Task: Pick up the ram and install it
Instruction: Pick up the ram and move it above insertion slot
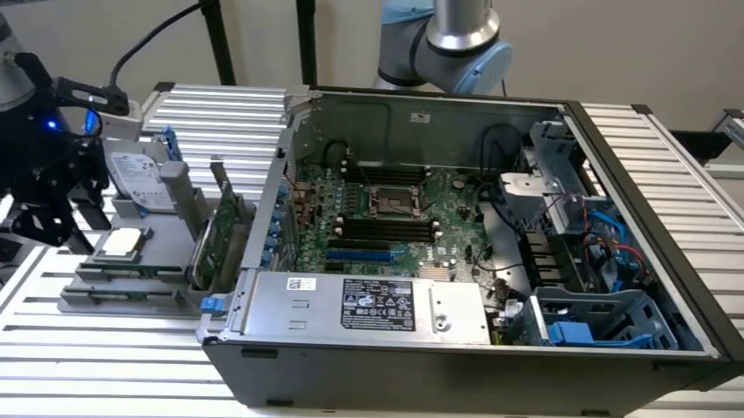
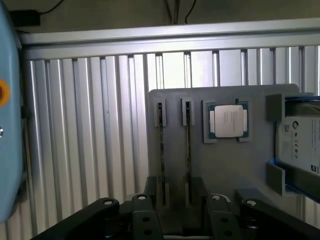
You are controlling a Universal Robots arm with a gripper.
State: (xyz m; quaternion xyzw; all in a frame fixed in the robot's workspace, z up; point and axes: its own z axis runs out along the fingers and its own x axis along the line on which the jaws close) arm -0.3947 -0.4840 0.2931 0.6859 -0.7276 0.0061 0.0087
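- ribbed aluminium table (image 1: 117, 366) carries an open computer case (image 1: 465, 370) and, toward the exterior view's left, a grey holder (image 2: 235, 170).
- from the wrist camera i see two ram sticks (image 2: 161, 150) standing on edge in neighbouring slots of that holder, side by side and apart from each other.
- my gripper (image 2: 175, 212) hangs over the near ends of those two sticks. its jaws are spread, gripping nothing, and both sticks show in the gap between them.
- i cannot tell whether anything touches the sticks.
- a processor (image 2: 227, 121) lies flat in the holder just beside the sticks, and a hard drive (image 2: 300, 145) with blue rails sits past it.
- in the exterior view the gripper (image 1: 49, 228) sits at the far left above the holder, well apart from the case.
- the motherboard (image 1: 395, 218) lies exposed inside the case, its long black slots (image 1: 378, 228) near the middle.
- a green expansion card (image 1: 221, 235) stands upright between holder and case.
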